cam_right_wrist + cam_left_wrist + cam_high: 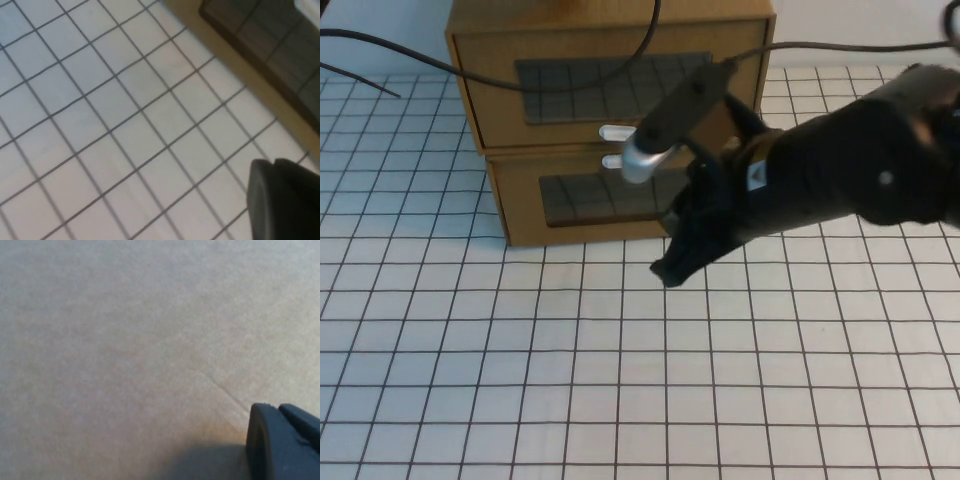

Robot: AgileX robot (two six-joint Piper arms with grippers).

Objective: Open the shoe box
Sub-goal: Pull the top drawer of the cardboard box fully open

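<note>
Two brown cardboard shoe boxes are stacked at the back of the table, an upper box (490, 90) on a lower box (520, 205). Each front has a dark window and a small white handle (616, 132); the lower handle (611, 161) sits just under it. My right gripper (670, 270) is shut and empty. It points down at the table just in front of the lower box's right half, below and to the right of the handles. In the right wrist view the right gripper (276, 170) hangs over the grid cloth with the lower box (235, 70) nearby. My left gripper (280, 412) is shut, close against plain tan cardboard (125, 350); the high view does not show it.
A white cloth with a dark grid (620, 380) covers the table in front of the boxes. Black cables (650, 30) run across the upper box's front. The right arm's bulky black body (860, 170) covers the boxes' right end.
</note>
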